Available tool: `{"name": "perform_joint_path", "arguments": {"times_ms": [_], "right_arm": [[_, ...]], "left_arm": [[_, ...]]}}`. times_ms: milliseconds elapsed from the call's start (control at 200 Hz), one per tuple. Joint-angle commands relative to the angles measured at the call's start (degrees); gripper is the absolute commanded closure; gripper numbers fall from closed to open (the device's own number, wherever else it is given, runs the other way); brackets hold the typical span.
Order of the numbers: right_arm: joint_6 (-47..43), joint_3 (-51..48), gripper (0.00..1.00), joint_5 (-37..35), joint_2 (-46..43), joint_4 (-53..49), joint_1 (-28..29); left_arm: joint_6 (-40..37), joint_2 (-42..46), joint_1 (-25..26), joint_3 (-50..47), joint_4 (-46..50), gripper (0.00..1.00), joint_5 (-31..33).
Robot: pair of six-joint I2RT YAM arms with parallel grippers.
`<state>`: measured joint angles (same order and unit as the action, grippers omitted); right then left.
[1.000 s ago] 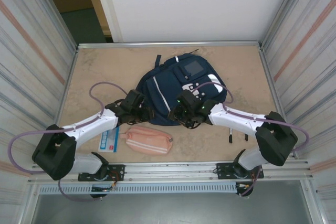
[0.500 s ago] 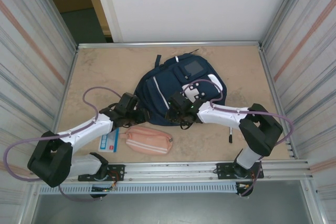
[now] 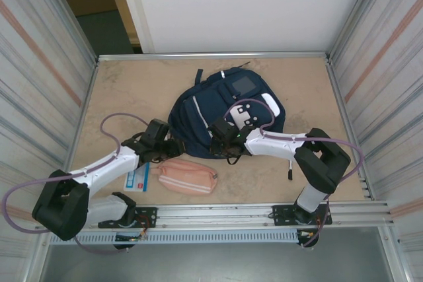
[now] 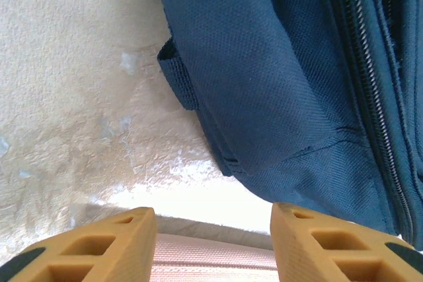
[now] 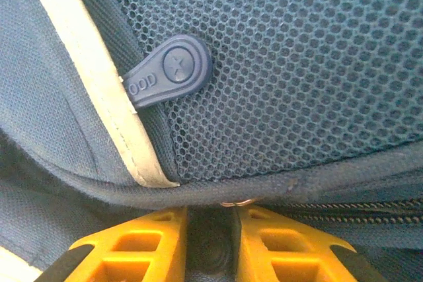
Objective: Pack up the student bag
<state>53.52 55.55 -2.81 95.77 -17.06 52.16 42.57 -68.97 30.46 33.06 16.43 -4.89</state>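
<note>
The student bag [image 3: 225, 107], navy with white patches and a grey square patch, lies flat mid-table. My right gripper [image 3: 218, 138] sits at its near edge. In the right wrist view the yellow jaws [image 5: 211, 236] are closing on a dark zipper pull [image 5: 210, 246] hanging from a small metal ring, under the bag's mesh panel [image 5: 297, 64]. A second navy pull tab [image 5: 168, 70] lies beside a white stripe. My left gripper [image 3: 177, 146] hovers at the bag's near-left corner. Its tan jaws [image 4: 213, 242] stand open over the pink pouch [image 4: 211, 259], holding nothing, with bag fabric [image 4: 284, 84] beyond.
The pink pencil pouch [image 3: 188, 176] lies on the table in front of the bag, a blue-and-white card [image 3: 137, 177] to its left. A dark pen [image 3: 289, 174] lies near the right arm. Metal walls fence the table on both sides.
My right gripper has stayed at the bag's near edge and its jaws are closing on the zipper pull. The left arm has shifted slightly left, jaws unchanged.
</note>
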Motion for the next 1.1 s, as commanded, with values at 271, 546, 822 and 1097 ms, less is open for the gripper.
{"name": "perform_joint_path", "arguments": {"times_ms": [271, 546, 822, 1097], "right_arm": [[-6.8, -3.7, 0.89, 2.8, -6.0, 8.7, 0.5], [-12.7, -4.3, 0.99, 6.6, -14.8, 8.2, -3.8], [-18.8, -3.1, 1.0, 18.4, -19.5, 6.1, -11.7], [-31.4, 3.4, 1.0, 28.7, -15.8, -2.7, -12.0]], "left_arm": [[-0.5, 5.6, -2.1, 3.2, 3.4, 0.46, -2.0], [0.1, 5.3, -2.7, 5.9, 2.5, 0.41, -3.6], [-0.4, 3.5, -2.7, 4.6, -3.6, 0.4, -8.2], [0.4, -4.3, -2.7, 2.0, -12.6, 0.4, -8.4]]}}
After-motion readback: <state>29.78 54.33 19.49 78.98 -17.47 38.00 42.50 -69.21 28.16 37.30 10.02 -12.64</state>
